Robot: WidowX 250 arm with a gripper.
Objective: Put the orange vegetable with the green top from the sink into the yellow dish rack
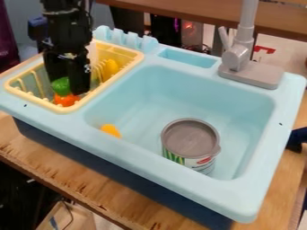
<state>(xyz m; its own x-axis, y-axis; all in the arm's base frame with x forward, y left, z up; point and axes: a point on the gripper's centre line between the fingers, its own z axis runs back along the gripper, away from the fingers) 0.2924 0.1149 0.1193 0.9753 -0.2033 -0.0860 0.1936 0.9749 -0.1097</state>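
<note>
The black gripper (66,86) hangs down into the yellow dish rack (133,58) at the left of the light blue sink. Right at its lower end is a green object (60,85), with an orange object (66,100) just below, near the rack's front corner. Whether the gripper holds the green one cannot be told. A yellow object (110,68) lies in the rack to the gripper's right. In the basin of the sink (198,81) stands a can with a grey lid (190,138). A small orange-yellow piece (111,130) shows at the basin's left front.
A grey faucet (239,56) rises from the sink's back right corner. The rack's rim and upright tines surround the gripper's lower part. The sink unit sits on a wooden table (90,179), and a dark blue item (296,139) is at the right edge.
</note>
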